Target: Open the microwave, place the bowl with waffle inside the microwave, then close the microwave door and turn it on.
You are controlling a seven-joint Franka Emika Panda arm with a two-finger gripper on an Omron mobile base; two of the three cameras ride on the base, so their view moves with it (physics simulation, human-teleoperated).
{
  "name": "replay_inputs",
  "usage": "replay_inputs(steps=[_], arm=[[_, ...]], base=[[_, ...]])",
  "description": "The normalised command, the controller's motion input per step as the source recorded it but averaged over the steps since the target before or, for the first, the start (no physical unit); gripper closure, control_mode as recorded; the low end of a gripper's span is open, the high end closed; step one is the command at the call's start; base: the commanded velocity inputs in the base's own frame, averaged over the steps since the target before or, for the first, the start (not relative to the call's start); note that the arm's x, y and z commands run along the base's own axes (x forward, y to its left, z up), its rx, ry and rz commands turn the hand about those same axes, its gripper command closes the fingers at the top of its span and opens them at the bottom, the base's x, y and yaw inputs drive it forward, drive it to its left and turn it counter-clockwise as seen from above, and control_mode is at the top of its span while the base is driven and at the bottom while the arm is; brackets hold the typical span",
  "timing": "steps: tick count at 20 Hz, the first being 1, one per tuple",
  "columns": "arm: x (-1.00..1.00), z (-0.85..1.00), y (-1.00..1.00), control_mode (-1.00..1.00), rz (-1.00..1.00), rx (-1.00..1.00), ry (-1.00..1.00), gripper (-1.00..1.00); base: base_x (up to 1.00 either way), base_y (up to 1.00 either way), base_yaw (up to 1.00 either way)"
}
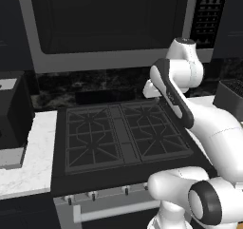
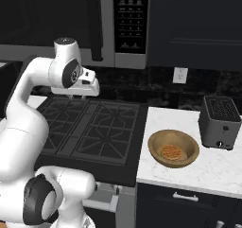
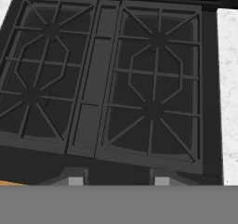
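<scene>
Hovering above the stove, the gripper pointed down at the black grates, its two finger tips set partway apart with nothing between them. The hand hung over the front edge of the cooktop, well below the microwave. The microwave door lay shut, its dark vertical handle just left of the button panel. The bowl, wooden-brown and holding a waffle, sat on the white counter to the right of the stove, near a grey toaster. A wall socket showed behind the counter
</scene>
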Motion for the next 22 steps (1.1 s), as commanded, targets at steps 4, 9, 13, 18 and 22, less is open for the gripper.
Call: replay_inputs(steps=[4,9,13,18,22], arm=[[-0.10,0.00,0.00,-1.00,0.00,0.00,0.00,-1.00],[-0.53,0.03,-0.05,-1.00,0.00,0.00,-0.20,-1.00],[-0.97,0.41,-0.09,-1.00,0.00,0.00,-0.58,-1.00],[-0.75,0.43,-0.05,-1.00,-0.03,0.01,-0.45,-1.00],[-0.81,0.50,-0.27,-1.00,0.00,0.00,-0.48,-1.00]], base=[[0.00,0.00,0.00],[0.00,0.00,0.00],[0.00,0.00,0.00],[0.00,0.00,0.00],[0.00,0.00,0.00]])
